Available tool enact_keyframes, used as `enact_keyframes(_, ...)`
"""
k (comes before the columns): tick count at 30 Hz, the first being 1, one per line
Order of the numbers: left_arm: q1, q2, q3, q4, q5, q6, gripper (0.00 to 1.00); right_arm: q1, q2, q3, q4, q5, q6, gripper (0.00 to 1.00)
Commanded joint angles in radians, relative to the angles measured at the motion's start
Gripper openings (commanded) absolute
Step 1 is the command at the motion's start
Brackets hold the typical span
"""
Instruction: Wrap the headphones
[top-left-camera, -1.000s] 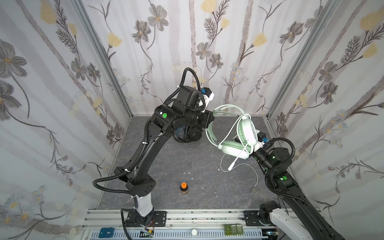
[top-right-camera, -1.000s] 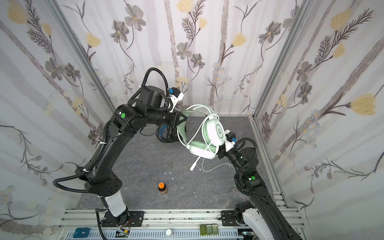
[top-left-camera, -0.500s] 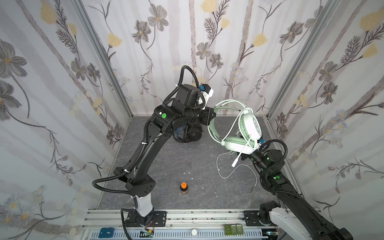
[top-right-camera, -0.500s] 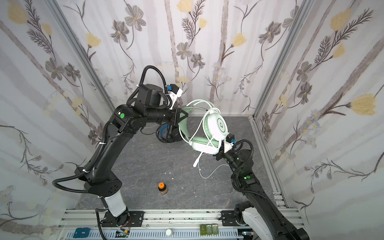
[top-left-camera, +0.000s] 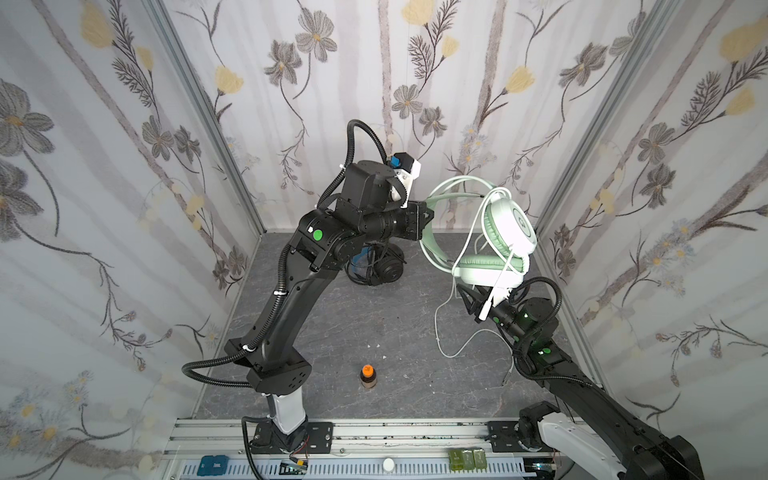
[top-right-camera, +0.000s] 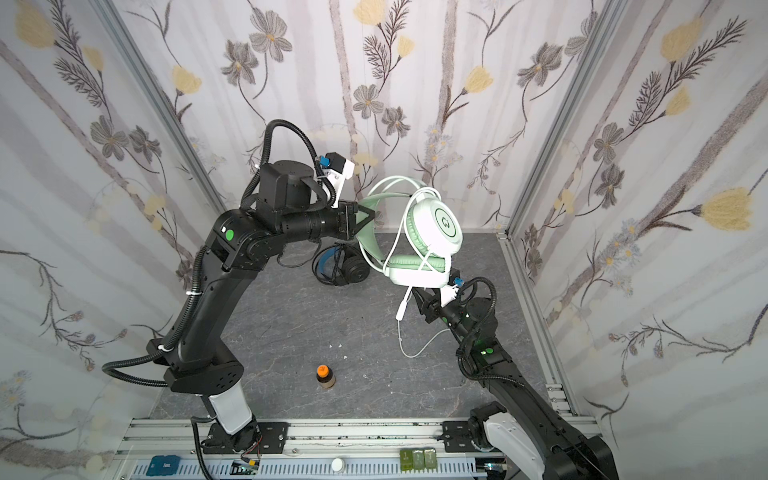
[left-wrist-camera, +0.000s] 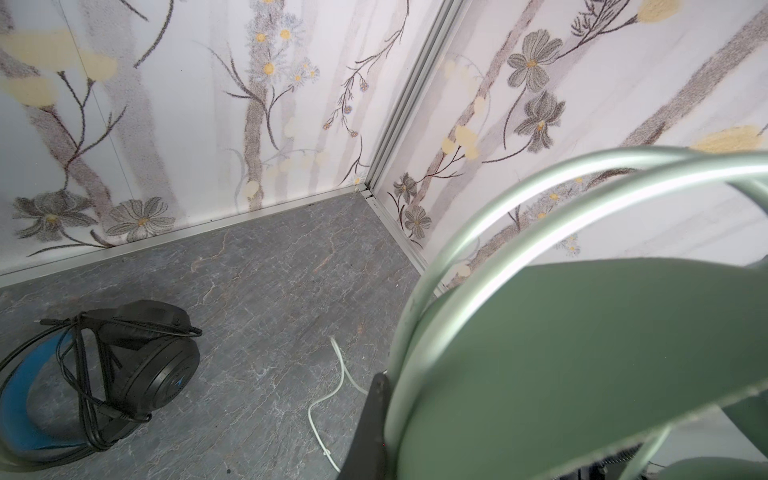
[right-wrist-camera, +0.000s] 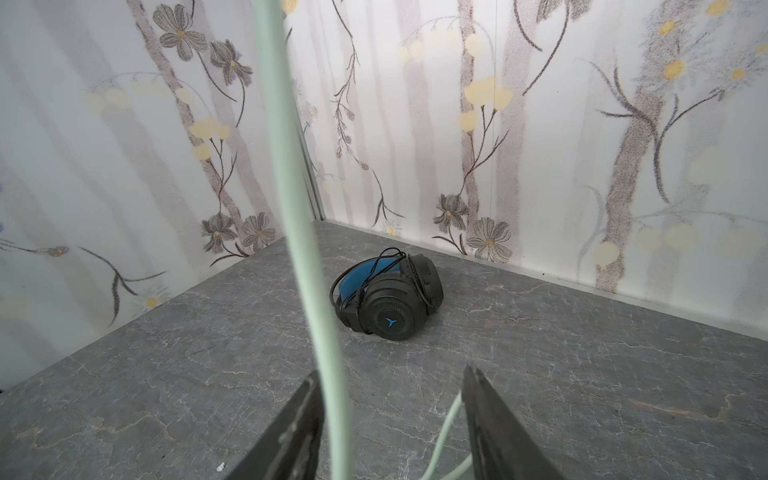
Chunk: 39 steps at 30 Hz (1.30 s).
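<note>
The mint green headphones hang in the air at the back right. My left gripper is shut on their headband, with one dark finger showing beside it. Their white-green cable drops from the lower ear cup to the floor. My right gripper sits just under that ear cup, open, and the cable runs between its fingers without being pinched. The black headphones lie on the floor at the back, cable around them.
A small orange-capped bottle stands on the grey floor near the front middle. Flowered walls close in the back and both sides, and the mint headset hangs close to the back right corner. A metal rail runs along the front edge.
The left gripper has lifted the mint headset higher and further to the back right. The right gripper has come in under the lower ear cup, its jaws a little narrower around the cable.
</note>
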Motion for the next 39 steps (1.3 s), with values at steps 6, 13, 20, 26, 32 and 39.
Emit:
enact_keyframes(6,-0.012,0.010,0.012,0.010,-0.034,-0.064,0.00,0.012,0.026,0.050,0.089,-0.049,0.031,0.51)
enact_keyframes(13,-0.012,0.016,0.012,0.082,-0.084,-0.130,0.00,0.040,0.025,0.064,0.017,-0.031,-0.006,0.15)
enact_keyframes(20,-0.036,0.048,0.009,0.297,-0.274,-0.247,0.00,0.069,0.000,0.099,-0.109,0.049,-0.082,0.00)
enact_keyframes(26,-0.037,0.101,0.047,0.337,-0.528,-0.304,0.00,0.104,-0.032,0.135,-0.246,0.164,-0.150,0.00)
enact_keyframes(32,-0.025,0.205,0.171,0.297,-0.676,-0.361,0.00,0.139,-0.026,0.180,-0.342,0.188,-0.193,0.00)
enact_keyframes(39,-0.008,0.267,0.167,0.230,-0.798,-0.422,0.00,0.192,-0.035,0.232,-0.439,0.239,-0.216,0.00)
